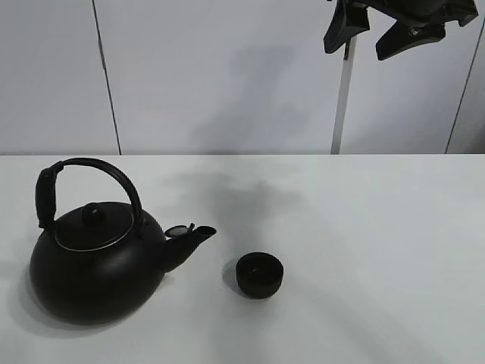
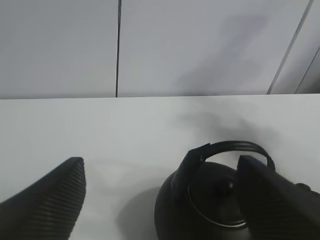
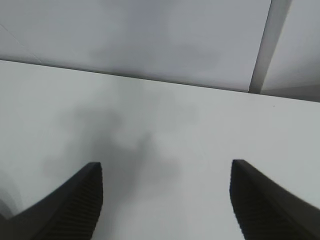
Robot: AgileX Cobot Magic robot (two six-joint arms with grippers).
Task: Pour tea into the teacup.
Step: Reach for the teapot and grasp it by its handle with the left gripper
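Observation:
A big round black kettle (image 1: 98,265) with an arched handle stands on the white table (image 1: 364,227) at the left, its short spout pointing right. The small black teacup (image 1: 259,274) stands upright a little to the right of the spout, apart from it. My left gripper (image 2: 160,162) is open and empty; the kettle (image 2: 200,210) shows below it, partly behind one finger (image 2: 272,200). The left gripper does not show in the exterior high view. My right gripper (image 1: 377,34) hangs high at the back right, open and empty, also in the right wrist view (image 3: 166,167). The teacup is out of both wrist views.
A pale panelled wall (image 1: 227,76) with dark seams rises behind the table's back edge. A white upright post (image 1: 342,98) stands against it under the right gripper. The arms cast soft shadows on the table behind the teacup.

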